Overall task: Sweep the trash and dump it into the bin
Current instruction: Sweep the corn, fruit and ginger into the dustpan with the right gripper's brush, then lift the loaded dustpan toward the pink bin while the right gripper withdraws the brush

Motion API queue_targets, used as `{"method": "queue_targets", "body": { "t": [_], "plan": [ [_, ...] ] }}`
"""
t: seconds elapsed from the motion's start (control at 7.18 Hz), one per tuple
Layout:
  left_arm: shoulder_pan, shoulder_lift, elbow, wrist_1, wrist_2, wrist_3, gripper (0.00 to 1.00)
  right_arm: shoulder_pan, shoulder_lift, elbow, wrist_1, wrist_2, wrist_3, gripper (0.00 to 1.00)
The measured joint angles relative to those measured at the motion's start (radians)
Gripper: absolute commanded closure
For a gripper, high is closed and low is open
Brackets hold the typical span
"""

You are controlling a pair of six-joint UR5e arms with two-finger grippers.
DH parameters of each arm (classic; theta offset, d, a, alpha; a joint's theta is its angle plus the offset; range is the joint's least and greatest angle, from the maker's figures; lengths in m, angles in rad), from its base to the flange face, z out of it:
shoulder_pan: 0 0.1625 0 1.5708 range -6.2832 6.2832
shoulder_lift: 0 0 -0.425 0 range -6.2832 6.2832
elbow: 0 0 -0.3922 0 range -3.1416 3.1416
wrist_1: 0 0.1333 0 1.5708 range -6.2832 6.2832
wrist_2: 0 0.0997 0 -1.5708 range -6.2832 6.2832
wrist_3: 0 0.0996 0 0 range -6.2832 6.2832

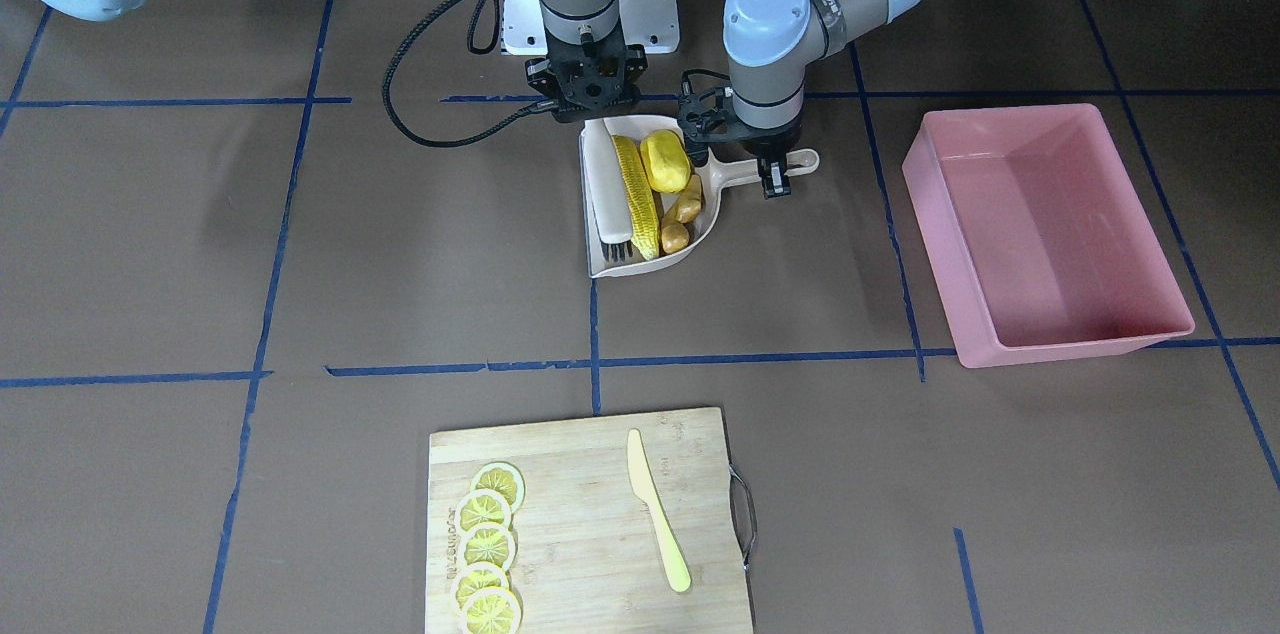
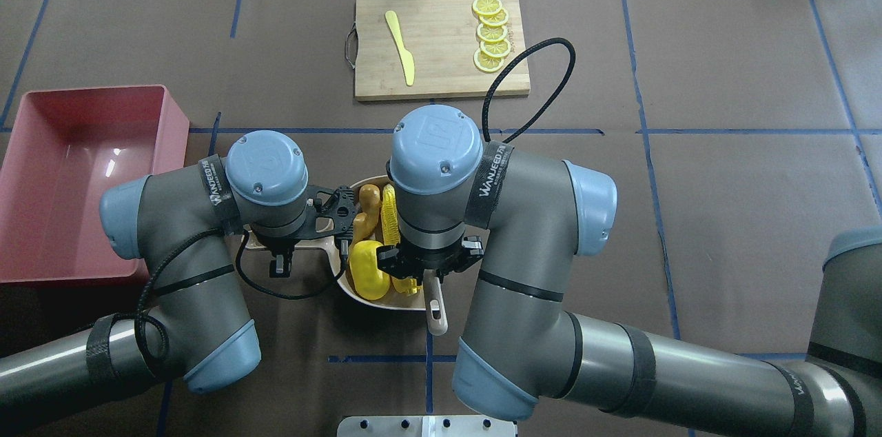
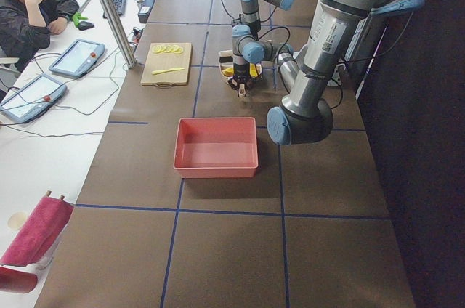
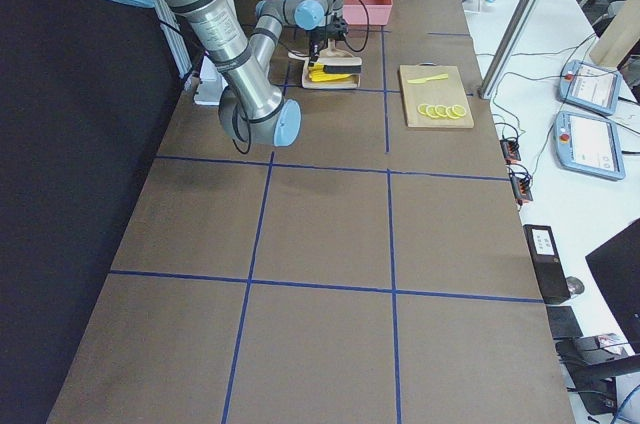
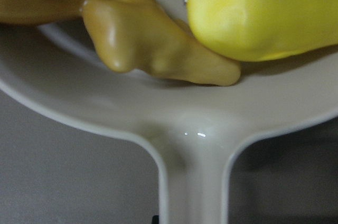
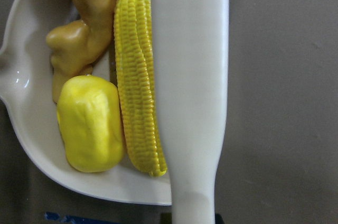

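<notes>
A beige dustpan (image 1: 700, 239) sits mid-table holding the trash: a long corn cob (image 1: 637, 194), a yellow potato-like lump (image 1: 665, 161) and a tan ginger root (image 1: 682, 214). My left gripper (image 1: 768, 164) is shut on the dustpan's handle (image 5: 193, 182). My right gripper (image 1: 592, 106) is shut on a beige brush (image 6: 190, 76) that is held up above the pan, beside the corn. The trash also shows in the right wrist view: corn (image 6: 137, 76), lump (image 6: 90, 123), ginger (image 6: 84, 28). The pink bin (image 2: 41, 147) stands empty on my left, apart from the dustpan.
A wooden cutting board (image 1: 590, 474) with several lemon slices (image 1: 488, 544) and a yellow plastic knife (image 1: 655, 514) lies across the table from me. An operator (image 3: 29, 3) sits at a side desk with tablets. Blue tape lines cross the brown table.
</notes>
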Motion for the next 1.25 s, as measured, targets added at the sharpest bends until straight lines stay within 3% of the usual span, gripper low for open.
{"method": "queue_targets", "body": {
  "t": [0.42, 1.25],
  "plan": [
    [-0.017, 0.014, 0.016, -0.095, -0.102, -0.005, 1.00, 0.065, -0.085, 0.113, -0.001, 0.032, -0.012, 1.00],
    [-0.077, 0.017, 0.015, -0.145, -0.203, -0.003, 1.00, 0.171, -0.198, 0.213, -0.002, 0.048, -0.053, 1.00]
  ]
}}
